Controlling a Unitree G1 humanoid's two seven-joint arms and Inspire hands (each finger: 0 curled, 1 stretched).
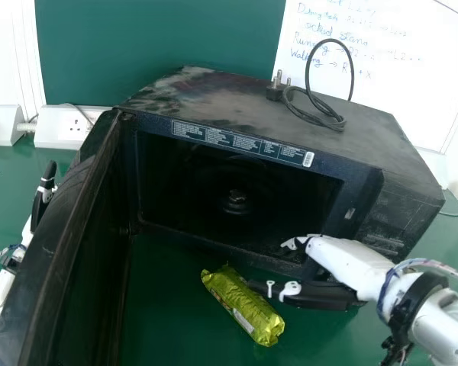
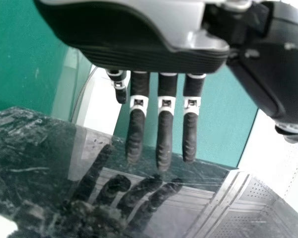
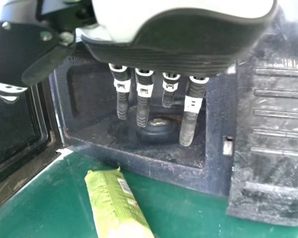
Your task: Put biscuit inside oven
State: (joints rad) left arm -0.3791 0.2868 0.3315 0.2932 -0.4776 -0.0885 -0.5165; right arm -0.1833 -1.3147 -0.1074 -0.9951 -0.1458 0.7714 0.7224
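In the head view my right hand point(image 1: 317, 294) is at the oven's front right, just beside the biscuit packet point(image 1: 244, 306); touching cannot be told. Its fingers point(image 3: 143, 111) are extended in the right wrist view, holding nothing, with the packet point(image 3: 114, 202) lying on the table. The black oven point(image 1: 362, 187) has its door point(image 1: 65, 255) swung wide on the left, and the cavity shows a round hub point(image 1: 235, 201). My left hand point(image 1: 43, 200) is on the door's outer side. In the left wrist view, the left hand point(image 2: 165, 131) has straight fingers beside a glossy dark surface.
A coiled cable with a plug point(image 1: 275, 88) lies on the oven's top. Green table point(image 1: 168, 320) surface extends in front of the opening. Behind stand a socket box point(image 1: 65, 128) and a whiteboard point(image 1: 397, 76). The open door forms a tall barrier at the left.
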